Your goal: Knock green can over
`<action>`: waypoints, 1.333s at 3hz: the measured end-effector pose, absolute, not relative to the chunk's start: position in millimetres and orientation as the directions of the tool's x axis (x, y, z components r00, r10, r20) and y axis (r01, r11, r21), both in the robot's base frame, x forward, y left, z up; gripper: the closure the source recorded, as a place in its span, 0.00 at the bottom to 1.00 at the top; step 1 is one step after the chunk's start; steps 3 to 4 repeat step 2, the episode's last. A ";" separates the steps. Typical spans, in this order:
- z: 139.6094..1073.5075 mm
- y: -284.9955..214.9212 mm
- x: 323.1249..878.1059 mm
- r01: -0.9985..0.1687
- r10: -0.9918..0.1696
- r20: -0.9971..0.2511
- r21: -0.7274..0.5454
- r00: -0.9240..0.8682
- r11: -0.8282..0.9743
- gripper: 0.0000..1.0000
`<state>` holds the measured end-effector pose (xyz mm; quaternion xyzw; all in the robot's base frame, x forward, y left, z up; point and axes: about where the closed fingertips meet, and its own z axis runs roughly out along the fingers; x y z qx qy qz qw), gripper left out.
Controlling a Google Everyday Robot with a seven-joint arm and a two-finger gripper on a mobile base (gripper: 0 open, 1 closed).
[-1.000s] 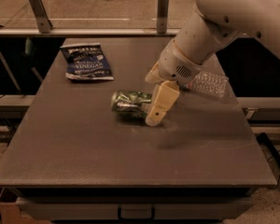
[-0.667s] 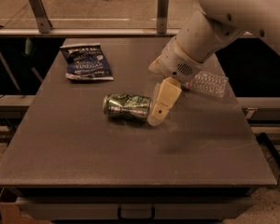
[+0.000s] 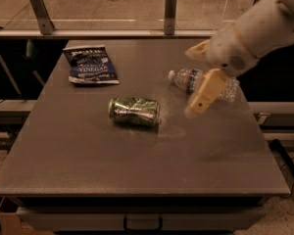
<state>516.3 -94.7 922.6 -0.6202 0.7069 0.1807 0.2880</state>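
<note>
The green can (image 3: 134, 112) lies on its side near the middle of the dark table (image 3: 88, 165), its silver top facing left. My gripper (image 3: 202, 99) hangs above the table to the right of the can, apart from it, with nothing held. Both cream fingers show, one pointing down and left. The white arm comes in from the upper right.
A clear plastic water bottle (image 3: 188, 79) lies on its side at the right, partly behind the gripper. A blue chip bag (image 3: 90, 64) lies flat at the back left. A metal rail with two posts (image 3: 170, 6) runs along the far edge.
The can has rolled a little to the left and lies still on its side. My gripper has pulled away to the right and upward, leaving a gap between it and the can.
</note>
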 end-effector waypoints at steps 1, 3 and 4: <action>966.3 -175.0 501.5 -0.941 -0.738 -0.674 -0.230 -0.031 0.250 0.00; 974.3 -190.6 495.3 -0.929 -0.738 -0.674 -0.260 -0.020 0.263 0.00; 974.3 -190.6 495.3 -0.929 -0.738 -0.674 -0.260 -0.020 0.263 0.00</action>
